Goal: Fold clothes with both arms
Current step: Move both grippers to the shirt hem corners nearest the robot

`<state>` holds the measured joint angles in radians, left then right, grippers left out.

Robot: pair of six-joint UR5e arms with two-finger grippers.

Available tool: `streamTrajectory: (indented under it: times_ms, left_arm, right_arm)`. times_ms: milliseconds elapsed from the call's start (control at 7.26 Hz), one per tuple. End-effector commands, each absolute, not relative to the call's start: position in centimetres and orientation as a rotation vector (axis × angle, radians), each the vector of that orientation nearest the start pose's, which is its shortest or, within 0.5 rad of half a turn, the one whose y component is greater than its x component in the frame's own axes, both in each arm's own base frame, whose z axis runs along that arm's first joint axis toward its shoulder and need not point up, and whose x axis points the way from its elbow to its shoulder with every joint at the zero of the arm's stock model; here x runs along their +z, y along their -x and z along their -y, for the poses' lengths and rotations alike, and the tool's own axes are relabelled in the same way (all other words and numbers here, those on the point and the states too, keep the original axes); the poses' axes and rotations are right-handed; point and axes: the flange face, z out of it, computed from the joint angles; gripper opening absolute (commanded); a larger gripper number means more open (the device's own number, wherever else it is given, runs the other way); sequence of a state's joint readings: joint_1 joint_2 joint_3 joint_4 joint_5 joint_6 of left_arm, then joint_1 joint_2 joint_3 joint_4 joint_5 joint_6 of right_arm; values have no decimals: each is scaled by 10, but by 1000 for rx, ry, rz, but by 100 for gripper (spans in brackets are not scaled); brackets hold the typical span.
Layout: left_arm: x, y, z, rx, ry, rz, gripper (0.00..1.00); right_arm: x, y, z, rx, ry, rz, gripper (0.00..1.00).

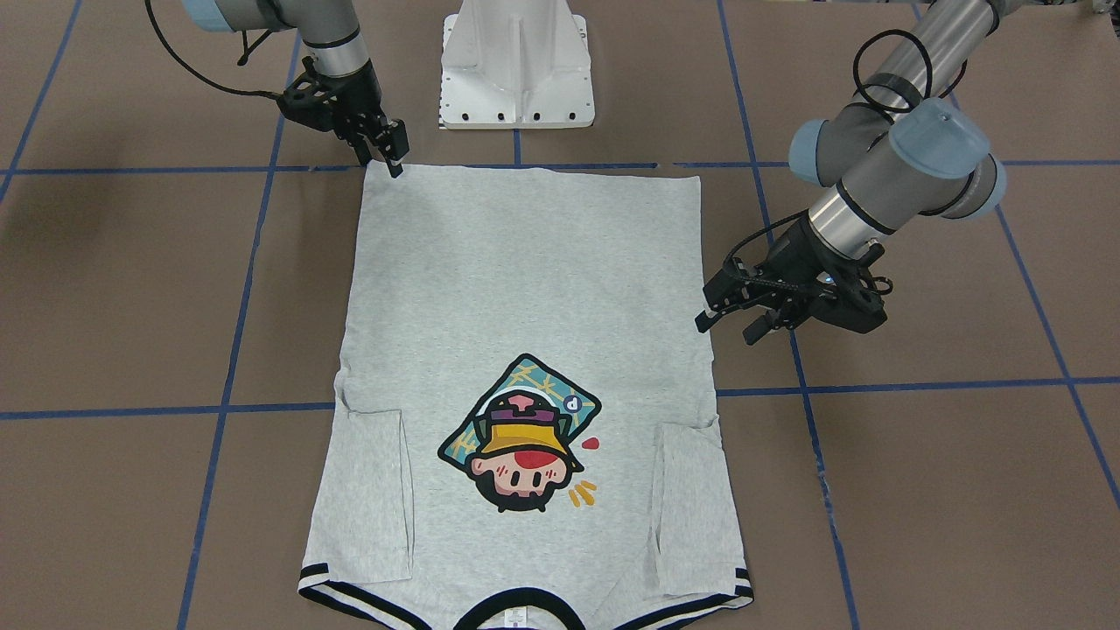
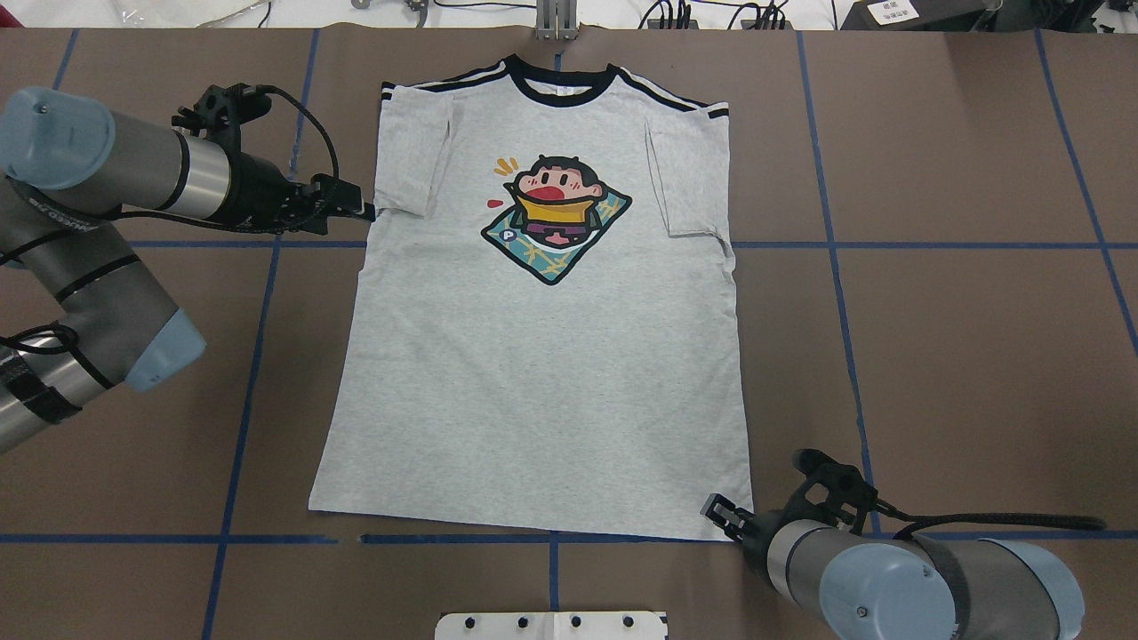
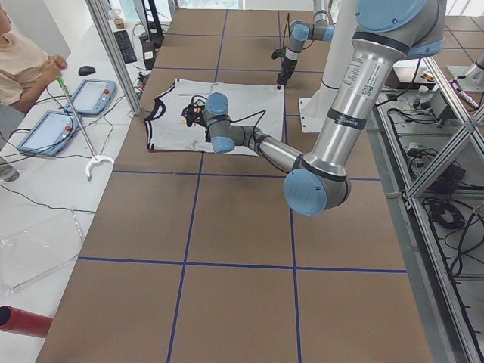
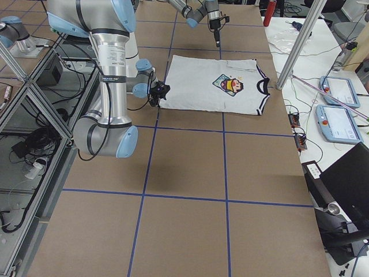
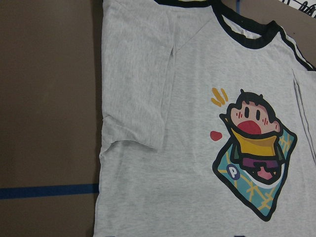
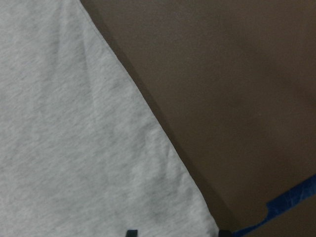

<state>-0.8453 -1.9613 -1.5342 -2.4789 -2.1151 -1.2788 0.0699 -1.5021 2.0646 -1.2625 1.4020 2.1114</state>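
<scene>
— How far along would you say this is?

— Early, I think. The T-shirt (image 2: pixel 551 373) lies flat and face up on the table (image 2: pixel 933 356), collar (image 2: pixel 560 89) away from the robot. Both sleeves (image 2: pixel 411 151) are turned in over the front. The body is at full length and uncreased, so the main folds are all left to do.

— Start on the left. Where is that arm?

— The left gripper (image 2: pixel 364 212) hovers above the shirt's left side edge, just beside the spot where the folded sleeve ends. In the front-facing view its fingers stand apart, with the tip well above the cloth. I can't see any fabric held between them.

— And over on the right?

— The right gripper (image 2: pixel 718 514) is down at the right corner of the hem (image 2: pixel 533 524), the end nearest the robot. Its wrist camera shows two dark fingertips spread wide, with the hem corner lying between them and not yet pinched.

— So neither has hold of anything?

— That's my reading. One is placed above the side edge, the other at the hem corner, and both are unclosed.
</scene>
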Motion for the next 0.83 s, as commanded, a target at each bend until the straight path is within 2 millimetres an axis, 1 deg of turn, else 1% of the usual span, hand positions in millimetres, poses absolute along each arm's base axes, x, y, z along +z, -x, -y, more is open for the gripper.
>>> streamTrajectory:
  times_ms: [0, 138, 275, 413, 551, 689]
  left_arm:
    - [347, -364, 533, -126, -265, -1288, 84]
    - [345, -366, 533, -144, -250, -1294, 84]
    - [341, -367, 533, -150, -244, -1301, 84]
    - [336, -367, 532, -176, -216, -1315, 84]
    - [322, -362, 523, -240, -172, -1350, 84]
    - [325, -375, 489, -256, -106, -1364, 84]
  right_arm:
    - [369, 487, 181, 635, 53, 888, 0]
    - [368, 490, 176, 624, 56, 888, 0]
    - [376, 486, 174, 615, 51, 874, 0]
    - [373, 480, 174, 615, 53, 880, 0]
    - [363, 473, 174, 613, 61, 900, 0]
    - [357, 458, 172, 608, 75, 911, 0]
